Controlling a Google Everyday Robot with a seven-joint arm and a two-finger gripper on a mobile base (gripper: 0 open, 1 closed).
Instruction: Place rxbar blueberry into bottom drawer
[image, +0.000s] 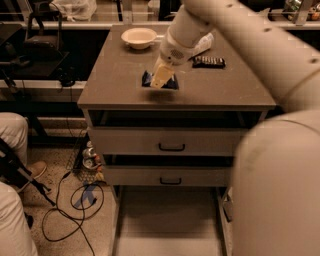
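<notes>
The rxbar blueberry (172, 83), a dark blue wrapper, sits in my gripper (161, 78) over the front part of the grey cabinet's top (115, 85). The gripper is shut on the bar and covers its middle, so only the two blue ends show. The bar hangs just above the top, with a shadow under it. The bottom drawer (167, 220) is pulled out at the foot of the cabinet, and its flat floor is bare. My arm reaches in from the upper right.
A black-wrapped bar (209, 61) lies on the top to the right of the gripper. A white bowl (139, 36) stands at the back. The two upper drawers (171, 142) are shut. Cables and a can (90, 157) lie on the floor at left, beside a person's legs (12, 135).
</notes>
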